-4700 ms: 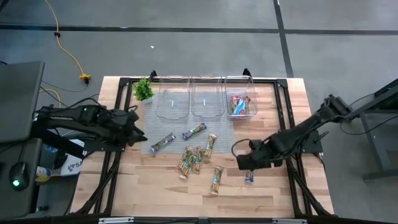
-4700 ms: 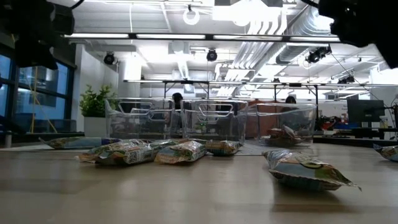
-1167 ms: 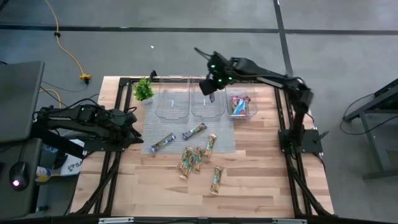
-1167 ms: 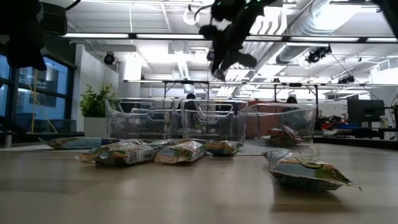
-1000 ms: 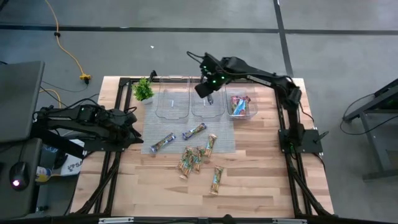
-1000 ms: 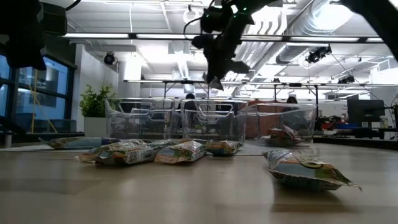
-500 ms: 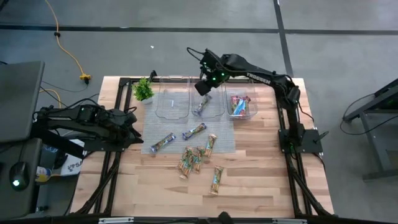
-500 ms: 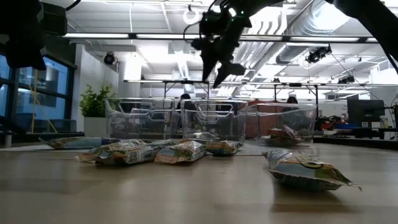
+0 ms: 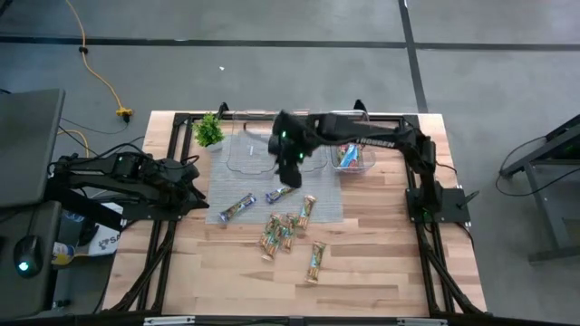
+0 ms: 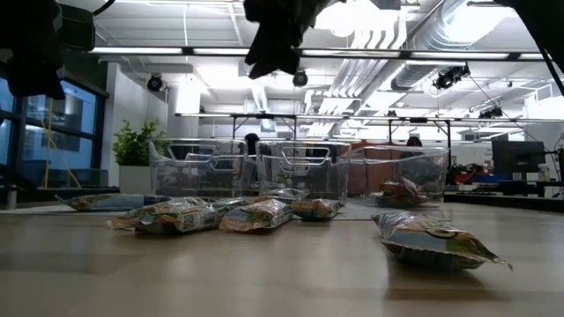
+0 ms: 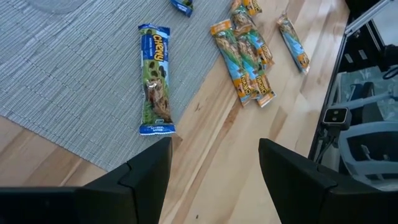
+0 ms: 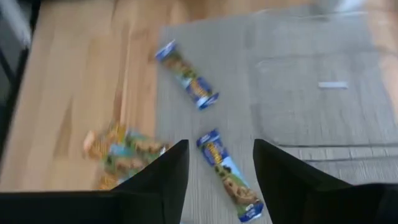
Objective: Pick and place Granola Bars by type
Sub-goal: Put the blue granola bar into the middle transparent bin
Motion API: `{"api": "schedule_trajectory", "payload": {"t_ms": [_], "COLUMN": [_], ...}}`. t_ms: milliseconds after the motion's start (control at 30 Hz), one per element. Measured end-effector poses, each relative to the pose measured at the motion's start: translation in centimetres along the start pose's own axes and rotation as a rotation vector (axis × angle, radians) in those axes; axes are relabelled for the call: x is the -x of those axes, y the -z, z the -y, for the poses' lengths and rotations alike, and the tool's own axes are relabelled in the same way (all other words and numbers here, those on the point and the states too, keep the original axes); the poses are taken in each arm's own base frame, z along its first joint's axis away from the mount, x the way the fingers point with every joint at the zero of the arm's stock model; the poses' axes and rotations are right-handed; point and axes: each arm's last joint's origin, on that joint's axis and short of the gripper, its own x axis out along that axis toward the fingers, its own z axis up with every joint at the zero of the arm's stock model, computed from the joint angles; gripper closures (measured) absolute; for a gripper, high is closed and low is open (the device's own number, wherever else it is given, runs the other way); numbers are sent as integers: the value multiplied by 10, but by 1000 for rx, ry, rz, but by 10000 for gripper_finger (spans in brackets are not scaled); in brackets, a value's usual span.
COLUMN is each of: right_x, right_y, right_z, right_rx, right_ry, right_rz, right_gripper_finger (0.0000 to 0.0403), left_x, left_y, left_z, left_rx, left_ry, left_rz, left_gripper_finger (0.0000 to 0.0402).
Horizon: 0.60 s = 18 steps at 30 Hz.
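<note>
high view, plant beside clear bins, grey mat

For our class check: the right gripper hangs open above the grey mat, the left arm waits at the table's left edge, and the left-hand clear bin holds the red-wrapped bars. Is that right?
Not quite. The high view shows the red-wrapped bars in the right-hand clear bin, not the left-hand one. The right gripper does hang open above the grey mat, and the left gripper waits at the left edge.
</note>
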Motion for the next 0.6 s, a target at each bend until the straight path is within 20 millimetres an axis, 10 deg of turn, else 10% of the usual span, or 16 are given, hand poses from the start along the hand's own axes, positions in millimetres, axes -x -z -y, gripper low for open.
{"api": "schedule_trajectory", "payload": {"t_ms": [233, 600], "right_x": [-12, -83], "right_y": [5, 38], "right_z": [-39, -28], "right_rx": [334, 336], "right_ry": [117, -5], "right_rz": [-84, -288], "right_gripper_finger": [218, 201], "left_x": [0, 0], "left_y": [0, 0], "left_z": [0, 0], "left_rx": [20, 19], "left_ry": [0, -2], "left_rz": [0, 3], "left_gripper_finger": [170, 170]}}
